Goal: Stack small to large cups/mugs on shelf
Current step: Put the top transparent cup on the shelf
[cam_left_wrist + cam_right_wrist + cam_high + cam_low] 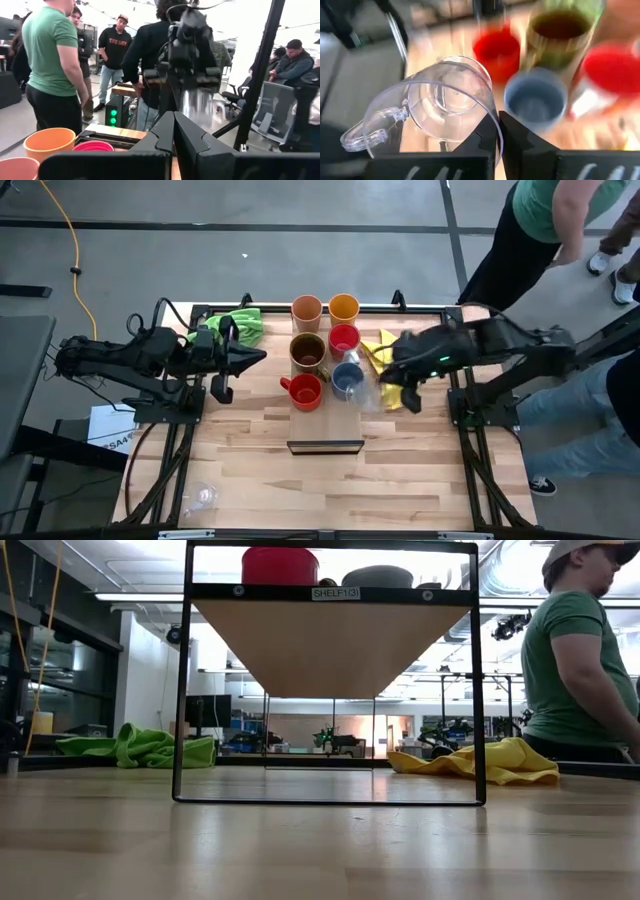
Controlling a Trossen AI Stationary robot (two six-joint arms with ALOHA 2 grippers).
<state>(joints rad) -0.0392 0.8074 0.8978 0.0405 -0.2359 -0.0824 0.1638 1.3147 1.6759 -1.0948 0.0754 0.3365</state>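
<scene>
The shelf (325, 446) stands mid-table. On its top stand a peach tumbler (306, 310), an orange tumbler (343, 307), a brown mug (308, 351), two red mugs (343, 340) (303, 391) and a grey-blue mug (347, 381). My right gripper (382, 388) is at the shelf's right side, above the mugs, shut on a clear glass mug (435, 110). My left gripper (262, 357) is shut and empty, left of the shelf. A second clear glass (205, 497) lies near the table's front left corner. My right gripper pinches the clear glass mug's rim and wall (495, 127), on the side away from its handle (365, 137). One finger is inside the glass and one outside. The glass is lifted clear, tilted, at the right front edge of the grey-blue mug (535, 102).
A green cloth (240, 325) lies at the back left of the shelf and a yellow cloth (383, 352) at its right, under my right arm. People stand beyond the table's far right corner (545, 220). Bare tabletop lies in front of the shelf (330, 490).
</scene>
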